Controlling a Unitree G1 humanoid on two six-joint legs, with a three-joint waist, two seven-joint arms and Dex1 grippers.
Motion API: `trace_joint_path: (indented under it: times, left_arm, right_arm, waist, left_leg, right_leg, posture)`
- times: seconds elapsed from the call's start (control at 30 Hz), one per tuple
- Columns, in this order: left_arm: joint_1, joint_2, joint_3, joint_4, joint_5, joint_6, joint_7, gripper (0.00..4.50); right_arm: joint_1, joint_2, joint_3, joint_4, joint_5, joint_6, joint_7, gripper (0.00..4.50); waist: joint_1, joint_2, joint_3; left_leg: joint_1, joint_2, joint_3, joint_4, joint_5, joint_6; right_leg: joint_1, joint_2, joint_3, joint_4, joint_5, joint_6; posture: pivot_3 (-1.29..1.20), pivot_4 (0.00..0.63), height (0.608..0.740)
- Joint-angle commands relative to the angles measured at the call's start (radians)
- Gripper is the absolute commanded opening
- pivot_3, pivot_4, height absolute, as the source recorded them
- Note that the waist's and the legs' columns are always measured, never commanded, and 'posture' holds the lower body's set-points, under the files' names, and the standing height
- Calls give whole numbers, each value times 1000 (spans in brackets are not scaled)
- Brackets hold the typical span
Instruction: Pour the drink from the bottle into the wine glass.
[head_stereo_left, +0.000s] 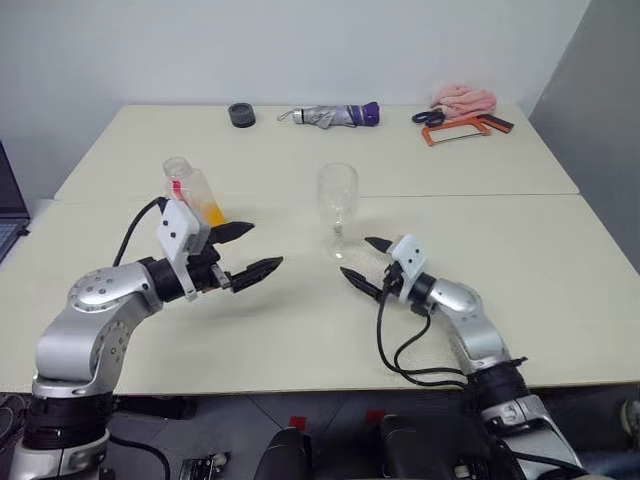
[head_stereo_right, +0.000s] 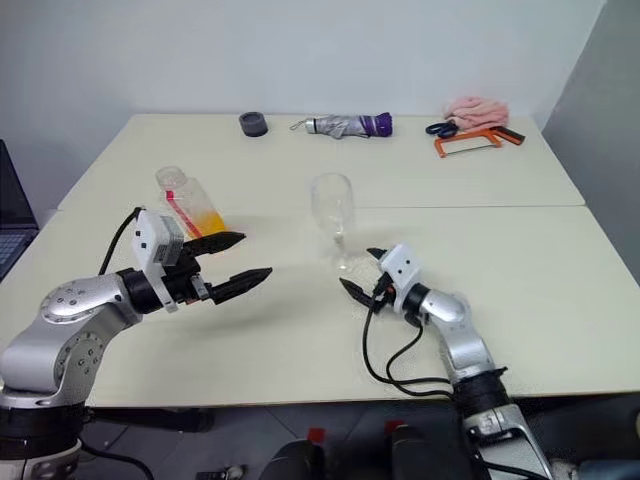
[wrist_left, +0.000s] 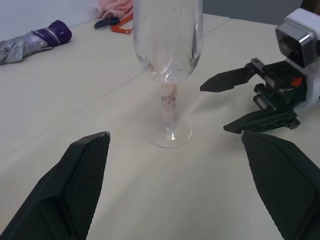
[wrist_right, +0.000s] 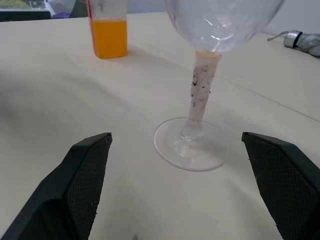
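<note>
A pale cream desk (head_stereo_left: 300, 330), crossed by a seam where two tops meet, stands against a plain white wall (head_stereo_left: 300, 50). A grey wall panel (head_stereo_left: 600, 90) rises beyond the desk's far right corner.

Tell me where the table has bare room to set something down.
Bare: the near table in front of both grippers, and right of the wine glass. Crowded: the back edge, with tape roll, umbrella, scissors, saw, pink cloth.

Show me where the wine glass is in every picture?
Left eye view: wine glass mid-table, ahead of the right gripper.
Right eye view: centre.
Left wrist view: top middle, stem and foot.
Right wrist view: top right.
Shared landmark: folded umbrella behind it.
</note>
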Motion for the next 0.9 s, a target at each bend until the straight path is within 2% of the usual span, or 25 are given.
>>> trace_joint_path:
  times: [0.03, 0.27, 0.43, 0.9]
  left_arm:
    - [37, -31, 56, -19, 9, -19, 75, 4500]
    - [122, -146, 65, 97, 168, -196, 257, 4500]
    - [94, -207, 88, 201, 224, -302, 354, 4500]
    - [-106, -164, 88, 496, 262, -405, 367, 4500]
  right_arm:
    - [54, -71, 6, -203, 50, 74, 62, 4437]
    - [122, -190, -2, -469, 164, 227, 133, 4437]
    - [135, -232, 25, -552, 191, 279, 153, 4437]
    - [112, -236, 66, -617, 223, 332, 146, 4437]
  waist:
    - [6, 0, 0]
    - [11, -1, 0]
    - [22, -2, 0]
    - [32, -2, 0]
  left_leg:
    - [0, 0, 0, 0, 0, 0]
    - [0, 0, 0, 0, 0, 0]
    - [0, 0, -1, 1, 0, 0]
    - [0, -2, -1, 2, 0, 0]
  right_leg:
    - [0, 0, 0, 0, 0, 0]
    - [1, 0, 0, 0, 0, 0]
    - [1, -1, -1, -1, 0, 0]
    - [1, 0, -2, -1, 0, 0]
  posture:
    - [0, 150, 740]
    - [0, 150, 740]
    - [0, 150, 740]
    - [0, 150, 740]
